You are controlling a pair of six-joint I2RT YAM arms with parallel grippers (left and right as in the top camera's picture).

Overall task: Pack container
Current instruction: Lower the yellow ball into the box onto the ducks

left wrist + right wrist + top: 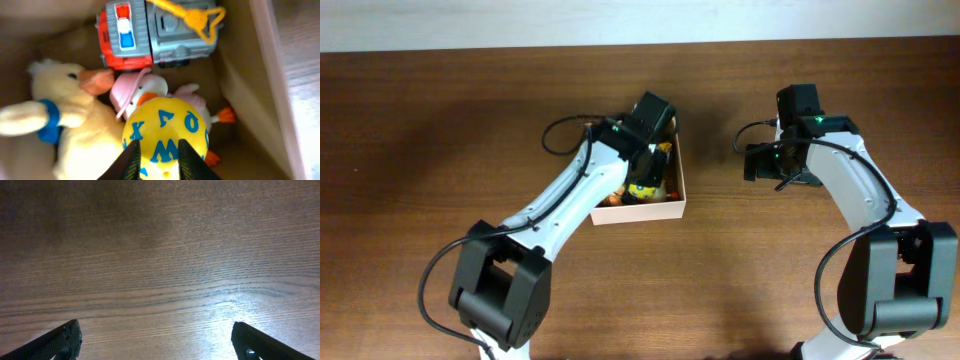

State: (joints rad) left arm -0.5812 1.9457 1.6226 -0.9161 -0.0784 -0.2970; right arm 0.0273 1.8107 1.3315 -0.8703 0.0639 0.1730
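Observation:
The container [682, 190] is a shallow white box with a tan inside [235, 80], standing at the table's middle. It holds a yellow ball with blue letters [165, 127], a cream plush duck [75, 115], a small duck in a pink hat [145, 92] and a red and grey toy vehicle [150, 32]. My left gripper [156, 160] reaches down into the container [648, 160], its jaws a narrow gap apart just over the ball, which rests on the other toys. My right gripper [155, 340] hangs wide open over bare table [762, 162], right of the container, with nothing in it.
Brown wooden table [440, 150] lies all round the container. A pale wall strip [620, 20] runs along the far edge. The two arms' bases stand at the near edge.

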